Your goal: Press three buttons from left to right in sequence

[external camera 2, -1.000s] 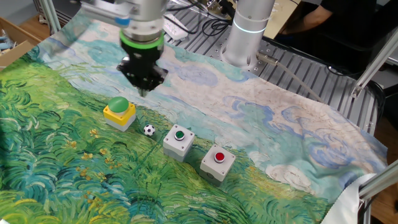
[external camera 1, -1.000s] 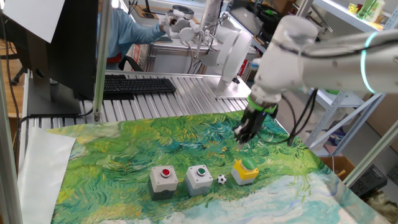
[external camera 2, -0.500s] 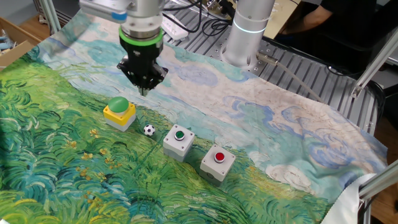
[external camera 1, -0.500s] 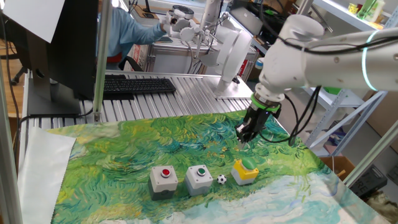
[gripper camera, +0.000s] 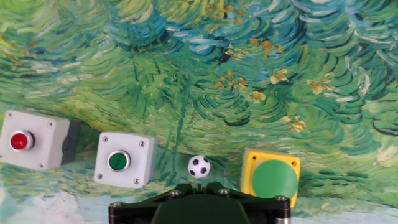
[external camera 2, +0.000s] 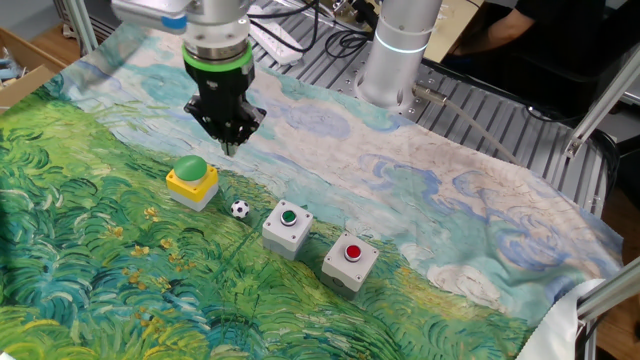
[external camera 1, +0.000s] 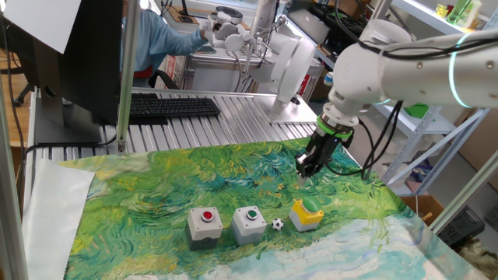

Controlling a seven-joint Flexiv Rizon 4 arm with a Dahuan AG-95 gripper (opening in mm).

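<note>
Buttons (external camera 1: 250, 222) in row on cloth; tool (external camera 2: 229, 143) clenched, empty, above soccer ball.

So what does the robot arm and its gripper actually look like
The arm is glossy white and rounded, with a glowing cyan ring and black cables hanging beside it. A green band sits above the black gripper, which tapers to a point.

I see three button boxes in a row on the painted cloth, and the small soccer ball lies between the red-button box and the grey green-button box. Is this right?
Not quite. The small soccer ball lies between the grey green-button box and the yellow box, not beside the red-button box. The hand view shows this plainly. The rest is right: three boxes in a row on the painted cloth.
</note>
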